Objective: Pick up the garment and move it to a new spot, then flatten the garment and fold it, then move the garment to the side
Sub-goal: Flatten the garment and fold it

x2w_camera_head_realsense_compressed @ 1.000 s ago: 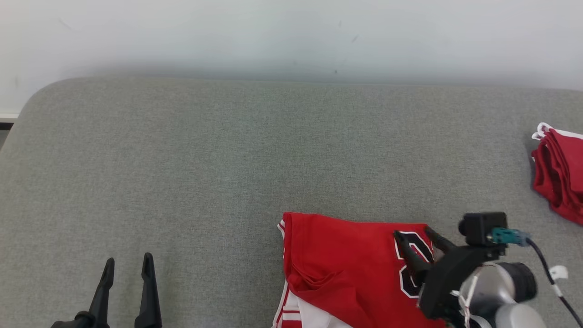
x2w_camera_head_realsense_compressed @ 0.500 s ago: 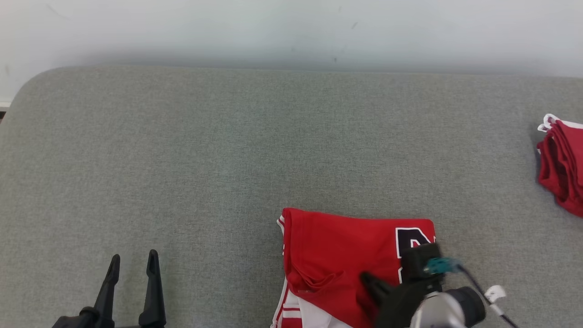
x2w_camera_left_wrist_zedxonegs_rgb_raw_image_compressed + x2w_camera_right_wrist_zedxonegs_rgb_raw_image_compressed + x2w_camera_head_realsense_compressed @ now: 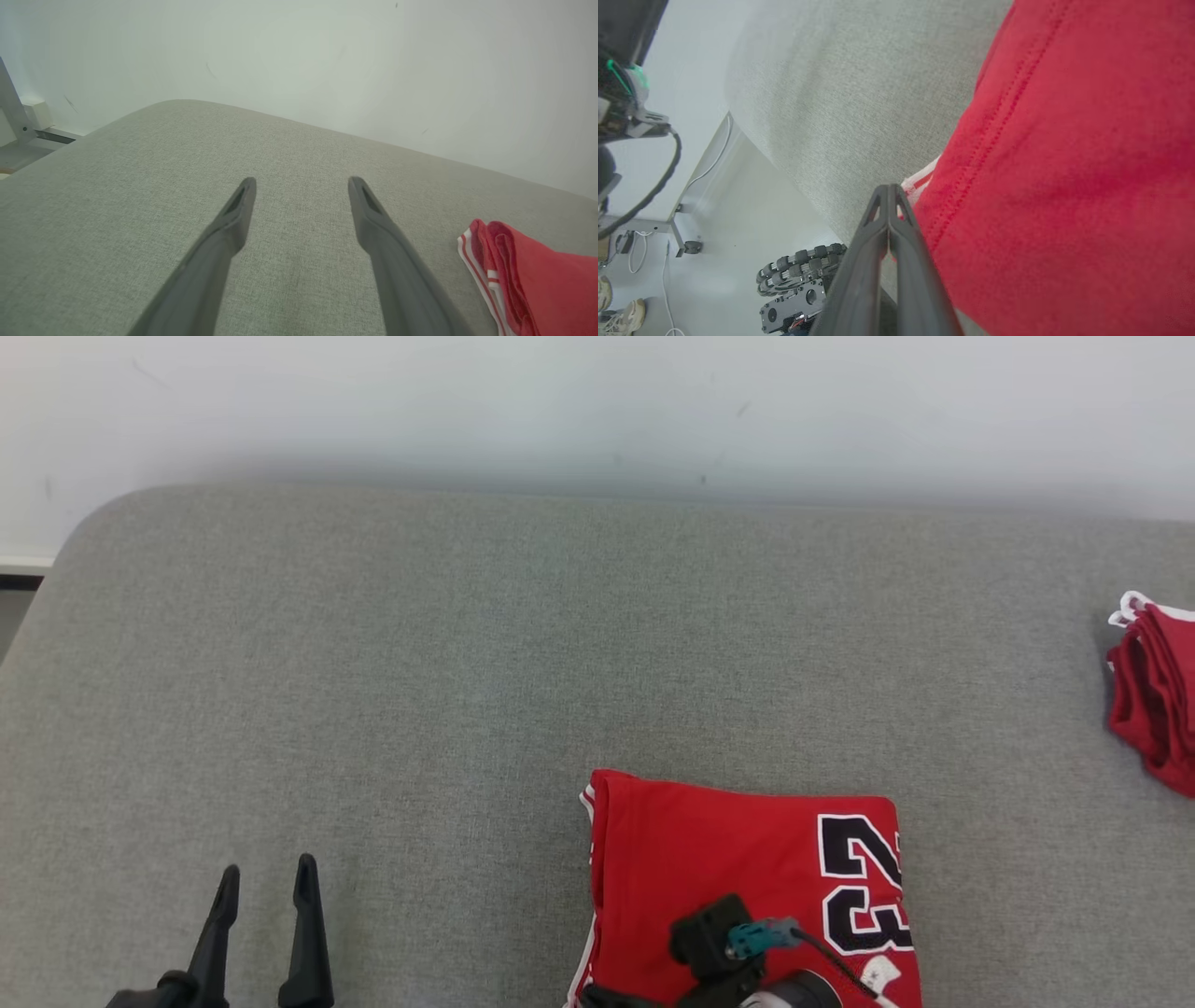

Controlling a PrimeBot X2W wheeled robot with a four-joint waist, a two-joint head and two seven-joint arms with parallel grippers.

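1. Head view: the folded garment (image 3: 738,859) lies on the grey table (image 3: 373,663) near its front edge; the left tool (image 3: 266,868) stands released, well apart.
2. Left wrist view: spread fingers, nothing between.
3. Right wrist view: the right tool (image 3: 888,191) is clenched at the garment's hem.

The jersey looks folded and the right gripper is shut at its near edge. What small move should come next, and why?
Probably opening the right gripper to let go of any cloth: it is shut at the striped trim of the jersey, but whether cloth is pinched is unclear. The jersey lies folded, so moving it aside remains.
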